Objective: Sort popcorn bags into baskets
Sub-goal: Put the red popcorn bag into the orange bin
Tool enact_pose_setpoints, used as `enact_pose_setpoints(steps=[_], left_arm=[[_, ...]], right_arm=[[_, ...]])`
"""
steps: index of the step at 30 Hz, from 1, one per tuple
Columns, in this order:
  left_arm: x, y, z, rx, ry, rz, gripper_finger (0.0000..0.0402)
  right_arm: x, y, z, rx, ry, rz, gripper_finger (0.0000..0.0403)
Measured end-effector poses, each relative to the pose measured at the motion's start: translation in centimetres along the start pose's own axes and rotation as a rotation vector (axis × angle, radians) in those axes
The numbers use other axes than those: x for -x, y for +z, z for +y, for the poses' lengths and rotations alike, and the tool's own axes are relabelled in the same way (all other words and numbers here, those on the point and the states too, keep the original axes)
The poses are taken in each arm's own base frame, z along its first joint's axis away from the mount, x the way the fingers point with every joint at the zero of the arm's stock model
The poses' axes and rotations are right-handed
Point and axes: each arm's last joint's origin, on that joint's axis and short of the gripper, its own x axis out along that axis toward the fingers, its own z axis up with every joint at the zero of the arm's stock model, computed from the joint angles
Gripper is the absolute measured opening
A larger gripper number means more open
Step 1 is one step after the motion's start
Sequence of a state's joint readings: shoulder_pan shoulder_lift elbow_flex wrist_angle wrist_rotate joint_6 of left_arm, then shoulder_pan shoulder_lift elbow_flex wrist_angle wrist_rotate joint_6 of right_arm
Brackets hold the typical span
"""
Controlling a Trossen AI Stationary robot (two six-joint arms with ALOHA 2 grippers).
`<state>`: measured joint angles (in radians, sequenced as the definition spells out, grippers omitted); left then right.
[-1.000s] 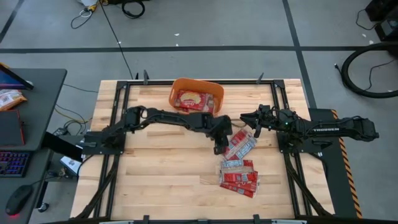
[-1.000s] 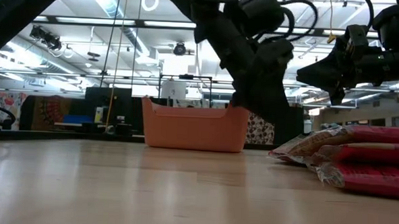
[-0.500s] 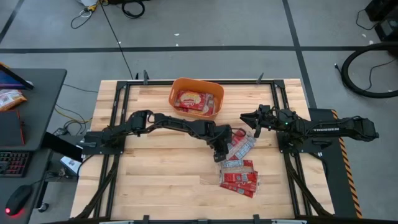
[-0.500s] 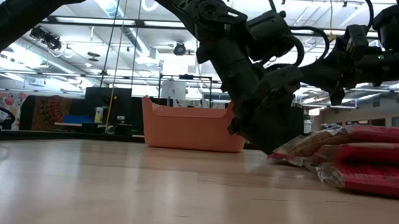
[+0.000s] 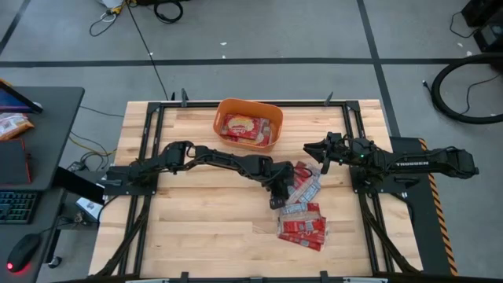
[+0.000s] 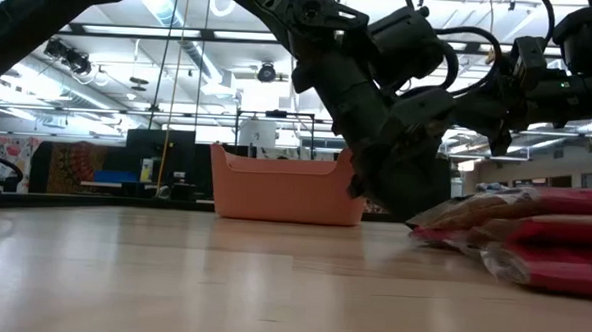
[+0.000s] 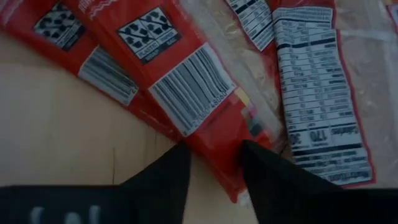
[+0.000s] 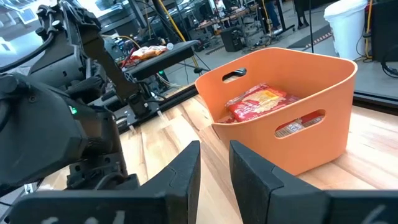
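Left wrist view: we saw left gripper down at popcorn bags, fingers straddling bag edge, not yet clamped, likely to lift. Basket beyond pile. Right gripper waited beside pile, fingers slightly apart, empty.

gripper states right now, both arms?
Left gripper: down at the loose pile, fingers astride the corner of a popcorn bag, grip not settled, cannot tell.
Right gripper: waiting above the table near the orange basket, open, holding nothing.
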<state>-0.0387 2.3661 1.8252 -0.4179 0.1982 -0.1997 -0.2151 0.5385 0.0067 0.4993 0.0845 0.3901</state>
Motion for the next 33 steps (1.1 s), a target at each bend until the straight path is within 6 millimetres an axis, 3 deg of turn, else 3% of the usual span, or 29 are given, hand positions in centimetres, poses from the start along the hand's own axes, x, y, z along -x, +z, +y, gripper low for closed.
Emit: enact_pose_setpoints(steps=[8,15,23,26,33], left_arm=[[0.1,-0.1,0.4,-0.074,0.007,0.014,0.0011],[2.6,0.7,1.0,-0.079,0.028,0.052,0.0005],[6.7,1.1,-0.1,-0.129,0.040,0.109,0.0003],[6.4,0.6,-0.5,-0.075,-0.021,0.137,0.0016],[3.3,-1.8,-0.7,-0.062,-0.024,0.096,0.0082]], right_arm=[[0.0,0.0,0.0,0.000,0.000,0.000,0.0090],[0.0,0.0,0.0,0.000,0.000,0.000,0.0090],[0.0,0.0,0.0,0.000,0.000,0.000,0.0090],[0.0,0.0,0.0,0.000,0.000,0.000,0.0090],[0.0,0.0,0.0,0.000,0.000,0.001,0.0090]])
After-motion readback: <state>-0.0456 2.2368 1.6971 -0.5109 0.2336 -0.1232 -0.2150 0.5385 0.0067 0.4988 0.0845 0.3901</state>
